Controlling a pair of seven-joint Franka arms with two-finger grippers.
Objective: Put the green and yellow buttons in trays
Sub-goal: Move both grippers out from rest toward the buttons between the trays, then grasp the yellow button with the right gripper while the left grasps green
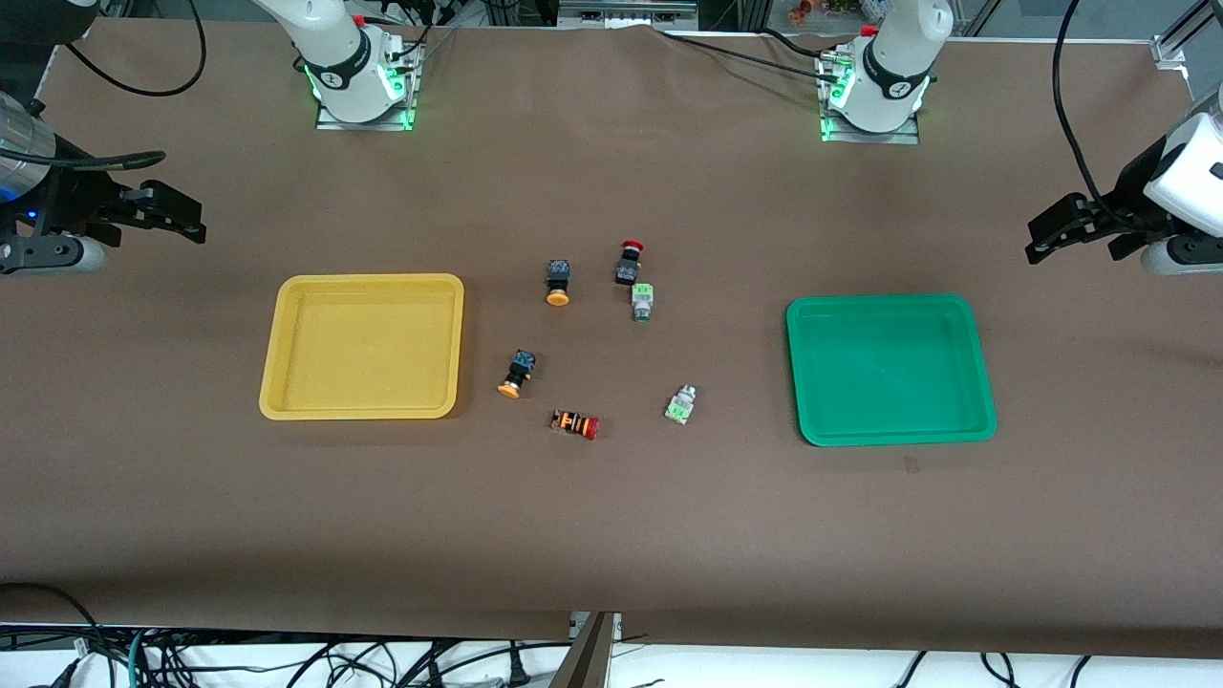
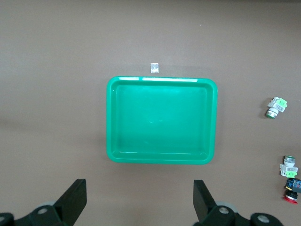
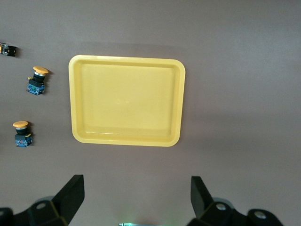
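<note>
The yellow tray [image 1: 368, 281] lies toward the right arm's end, the green tray [image 1: 879, 302] toward the left arm's end; both hold nothing. Between them lie two yellow buttons [image 1: 558, 283] [image 1: 517, 373] and two green buttons [image 1: 642, 302] [image 1: 680, 404]. My right gripper [image 1: 180, 216] hangs open and empty over the table's right-arm end, outside the yellow tray [image 3: 127, 59]; its wrist view shows the yellow buttons [image 3: 37, 80] [image 3: 22, 133]. My left gripper [image 1: 1043, 237] hangs open and empty over the left-arm end, outside the green tray [image 2: 162, 159]; its wrist view shows the green buttons [image 2: 276, 107] [image 2: 289, 167].
A red-capped black switch [image 1: 629, 262] lies just farther from the front camera than one green button. A red-capped orange-and-black striped switch [image 1: 575, 423] lies nearest the front camera, between a yellow and a green button. A small white scrap [image 2: 154, 68] lies beside the green tray.
</note>
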